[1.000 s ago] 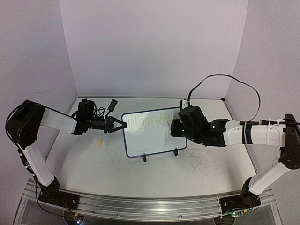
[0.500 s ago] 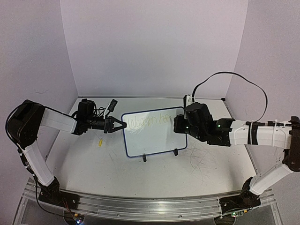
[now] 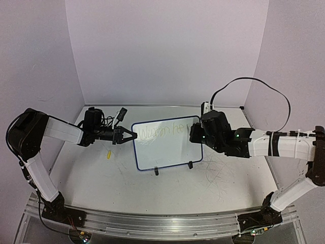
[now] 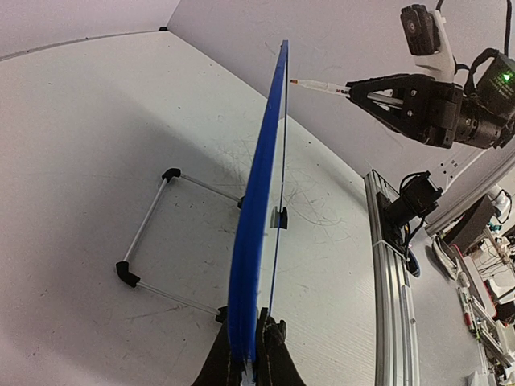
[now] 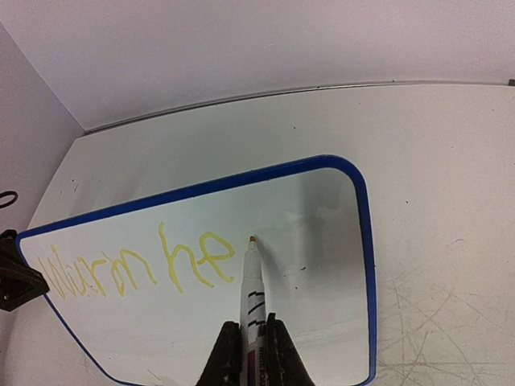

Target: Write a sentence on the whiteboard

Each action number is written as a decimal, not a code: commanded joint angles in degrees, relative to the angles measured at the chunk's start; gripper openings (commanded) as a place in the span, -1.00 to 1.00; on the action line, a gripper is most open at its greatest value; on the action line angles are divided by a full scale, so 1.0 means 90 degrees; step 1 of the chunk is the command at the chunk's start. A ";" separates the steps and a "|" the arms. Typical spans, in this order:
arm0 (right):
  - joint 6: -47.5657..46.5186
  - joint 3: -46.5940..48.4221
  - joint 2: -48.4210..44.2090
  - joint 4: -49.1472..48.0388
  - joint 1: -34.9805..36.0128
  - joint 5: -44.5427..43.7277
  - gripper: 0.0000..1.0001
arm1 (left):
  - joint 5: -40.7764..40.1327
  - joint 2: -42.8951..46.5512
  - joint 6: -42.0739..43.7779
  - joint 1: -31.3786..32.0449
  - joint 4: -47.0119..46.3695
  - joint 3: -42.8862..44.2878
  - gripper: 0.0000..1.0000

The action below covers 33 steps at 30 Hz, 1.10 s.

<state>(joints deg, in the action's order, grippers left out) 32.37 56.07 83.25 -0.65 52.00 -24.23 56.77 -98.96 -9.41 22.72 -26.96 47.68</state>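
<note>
Right wrist view: your right gripper (image 5: 249,330) pinches the marker (image 5: 252,281), tip just past the yellow words (image 5: 137,269) on the whiteboard (image 5: 322,241), which stands mid worktop (image 3: 101,178), nearer the far edge. Your left gripper (image 4: 249,342) clamps the board's side edge; brace there, press lightly, stroke slowly.

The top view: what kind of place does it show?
Probably a robot lab cell: plain walls enclose a scratched table, and the left arm and right arm stand on a metal rail.
</note>
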 commanded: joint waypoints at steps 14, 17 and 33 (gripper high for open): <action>-0.0116 0.0348 0.0316 -0.0150 -0.0066 -0.0130 -1.00 | -0.0769 -0.0090 0.0401 0.0007 0.0365 0.0166 -1.00; -0.0176 0.0401 0.0368 -0.0154 -0.0065 -0.0097 -1.00 | -0.0753 -0.0105 0.0401 0.0006 0.0369 0.0179 -1.00; 0.0044 0.0116 0.0267 -0.0039 -0.0023 0.0249 -1.00 | -0.0788 -0.0089 0.0420 0.0008 0.0378 0.0165 -1.00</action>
<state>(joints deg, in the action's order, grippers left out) 31.68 57.84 85.89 -0.64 51.79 -22.89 56.60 -98.96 -9.43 22.72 -26.35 48.03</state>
